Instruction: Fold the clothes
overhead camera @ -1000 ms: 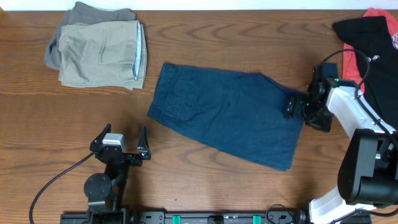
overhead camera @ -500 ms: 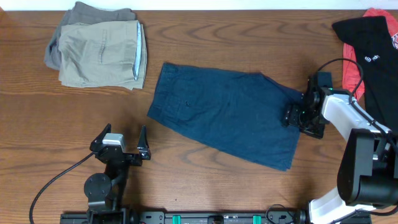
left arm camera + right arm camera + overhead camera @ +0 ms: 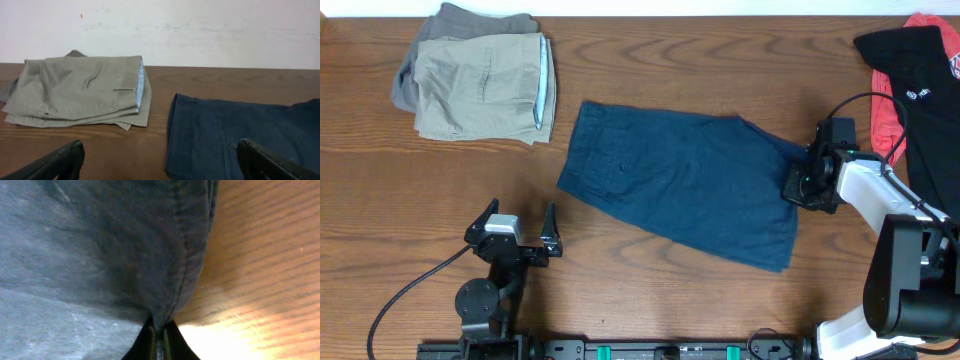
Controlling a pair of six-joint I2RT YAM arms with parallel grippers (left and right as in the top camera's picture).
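Dark navy shorts [image 3: 685, 185] lie flat in the middle of the table, waistband to the left. My right gripper [image 3: 798, 186] is at their right hem, shut on the fabric edge. In the right wrist view the navy shorts [image 3: 110, 250] fill the left and middle of the frame and their seam runs down into my right gripper [image 3: 159, 339], pinched between the two fingertips. My left gripper [image 3: 516, 222] stands open near the front left, apart from the cloth. In the left wrist view the navy shorts [image 3: 235, 135] lie ahead on the right, and my left gripper [image 3: 160, 165] holds nothing.
Folded khaki shorts [image 3: 480, 85] sit stacked at the back left, also seen as khaki shorts [image 3: 80, 90] in the left wrist view. A black garment with white print [image 3: 920, 70] over a red cloth [image 3: 888, 110] lies at the back right.
My right gripper has closed on the right hem of the navy shorts and shifted slightly. The left arm has not moved.
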